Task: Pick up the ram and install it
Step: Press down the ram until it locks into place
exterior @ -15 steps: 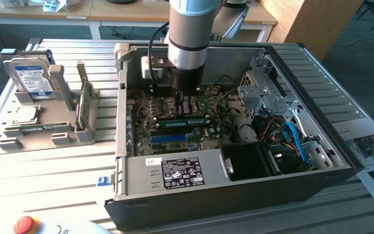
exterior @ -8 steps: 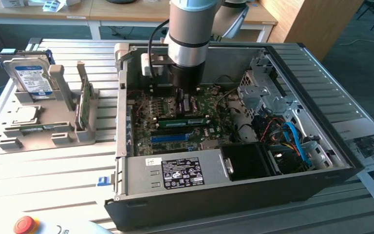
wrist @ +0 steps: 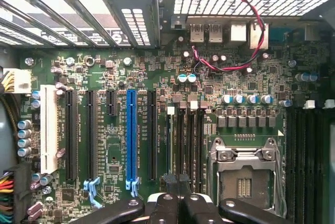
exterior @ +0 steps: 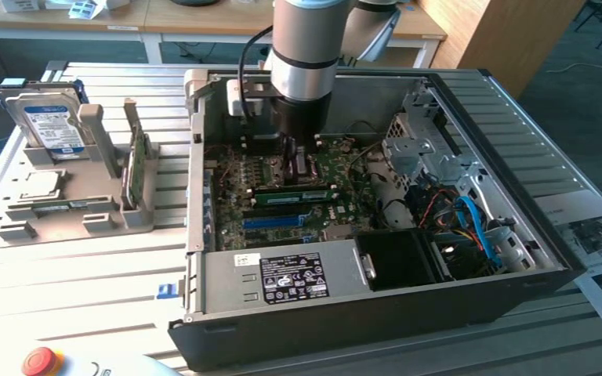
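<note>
My gripper [exterior: 299, 166] hangs straight down inside the open computer case [exterior: 552, 274], low over the green motherboard [exterior: 332, 168]. In the wrist view the gripper [wrist: 178, 205] is shut, its two black fingers meeting with nothing visible between them. Below it run black memory slots [wrist: 189, 145], beside the metal processor socket [wrist: 246, 174]. A long narrow green stick, the ram [exterior: 294, 192], stands on edge in the motherboard just on the near side of the gripper and apart from it. Whether it is fully seated I cannot tell.
A grey parts holder [exterior: 71, 219] stands at the exterior view's left, outside the case. It carries a hard drive [exterior: 48, 121], an upright green card [exterior: 137, 168] and a flat green strip [exterior: 66, 205]. Blue cables [exterior: 479, 227] and the power supply [exterior: 291, 278] crowd the case.
</note>
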